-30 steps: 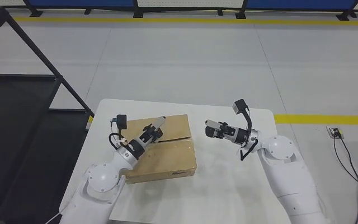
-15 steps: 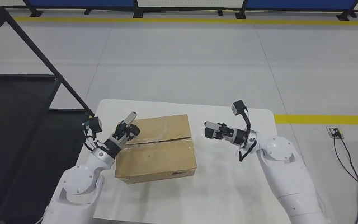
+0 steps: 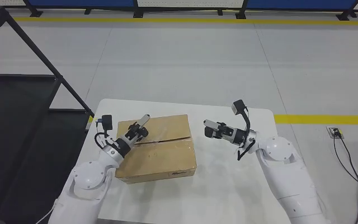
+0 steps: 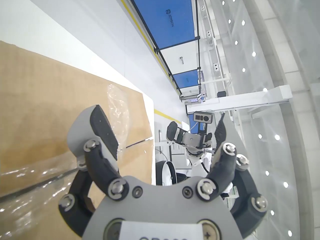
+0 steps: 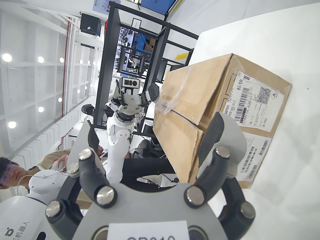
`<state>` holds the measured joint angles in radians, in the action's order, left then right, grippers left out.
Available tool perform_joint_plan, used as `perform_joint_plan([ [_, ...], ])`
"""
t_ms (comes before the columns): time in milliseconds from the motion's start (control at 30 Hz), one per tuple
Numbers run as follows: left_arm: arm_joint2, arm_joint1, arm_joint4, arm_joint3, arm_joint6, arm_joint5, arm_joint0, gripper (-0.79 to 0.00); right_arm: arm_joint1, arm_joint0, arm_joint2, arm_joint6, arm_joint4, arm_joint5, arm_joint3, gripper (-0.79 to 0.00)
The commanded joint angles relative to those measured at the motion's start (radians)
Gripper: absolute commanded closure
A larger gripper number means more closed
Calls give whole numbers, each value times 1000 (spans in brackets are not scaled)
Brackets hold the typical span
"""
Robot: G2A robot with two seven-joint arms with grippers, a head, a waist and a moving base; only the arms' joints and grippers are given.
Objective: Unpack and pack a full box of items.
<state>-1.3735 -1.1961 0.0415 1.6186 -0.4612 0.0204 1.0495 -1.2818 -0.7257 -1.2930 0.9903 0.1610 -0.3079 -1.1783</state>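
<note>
A closed brown cardboard box [image 3: 159, 148] lies on the white table [image 3: 235, 179], left of the middle. Crumpled clear tape [image 4: 117, 106] runs along its top seam, and shipping labels [image 5: 252, 101] cover the end that faces the right arm. My left gripper [image 3: 140, 127] hovers open over the box's far left corner, and in its own wrist view the left gripper [image 4: 162, 133] has nothing between its fingers. My right gripper [image 3: 210, 129] stands open and empty a short way to the right of the box, pointing at the box [image 5: 195, 93].
A black metal frame [image 3: 50, 73] stands on the floor just left of the table. The table's right half and front strip are bare. A yellow line [image 3: 313, 119] crosses the floor beyond the table's right edge.
My left gripper swung left off the box top, then came partway back to the box's far left corner. The right arm has barely moved.
</note>
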Motion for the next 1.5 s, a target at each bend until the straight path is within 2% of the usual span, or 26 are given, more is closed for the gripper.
perform_joint_plan([
  [0,26,-2,-25,-26,-15,3,-27,-785,2,3,-3,11,15,-4,10,-785],
  [267,99,-9,-140,-121,-1,26,-105,-785,13,-6,-20,31,48,-22,33,-785],
  [533,148,-19,-178,-156,8,11,-139,-785,24,-30,-32,30,62,-28,19,-785],
  [933,146,-20,-115,-85,-45,-32,-105,-785,34,-41,-26,27,74,-27,5,-785],
  [1300,200,-30,-118,-48,-54,-52,-99,-785,43,-47,-25,34,96,-50,13,-785],
  [1400,180,-29,-108,-22,-28,-68,-83,-785,43,-46,-23,33,123,-58,3,-785],
  [1467,138,-25,-67,5,-1,-89,-58,-785,40,-39,-14,52,169,-52,-10,-785],
])
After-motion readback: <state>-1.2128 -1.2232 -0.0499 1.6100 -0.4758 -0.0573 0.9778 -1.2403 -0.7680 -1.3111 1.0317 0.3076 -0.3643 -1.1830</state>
